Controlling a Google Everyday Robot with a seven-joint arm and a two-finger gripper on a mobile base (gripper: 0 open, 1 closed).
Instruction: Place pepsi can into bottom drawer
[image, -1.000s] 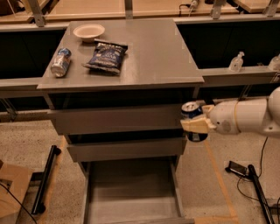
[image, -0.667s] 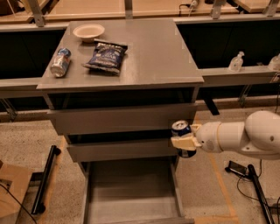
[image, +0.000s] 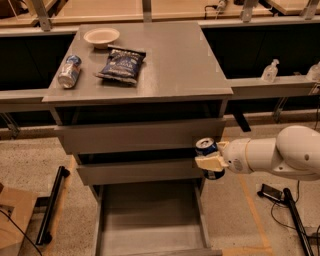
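Observation:
The pepsi can (image: 205, 147), dark blue with a silver top, is upright in my gripper (image: 209, 161), which is shut on it. The gripper sits at the right front corner of the cabinet, level with the middle drawer and above the right side of the bottom drawer (image: 150, 245). The bottom drawer is pulled out, a wide shallow grey tray with nothing visible inside. My white arm (image: 280, 154) reaches in from the right.
On the cabinet top (image: 175, 65) lie a silver and light-blue can (image: 69, 71), a dark blue chip bag (image: 121, 65) and a beige bowl (image: 101, 36). Two shut grey drawers (image: 135, 137) are above. A black bar (image: 52, 205) lies on the floor left; cables right.
My gripper has moved left and down with the pepsi can, from beside the upper drawer to the cabinet's right front corner at middle-drawer height.

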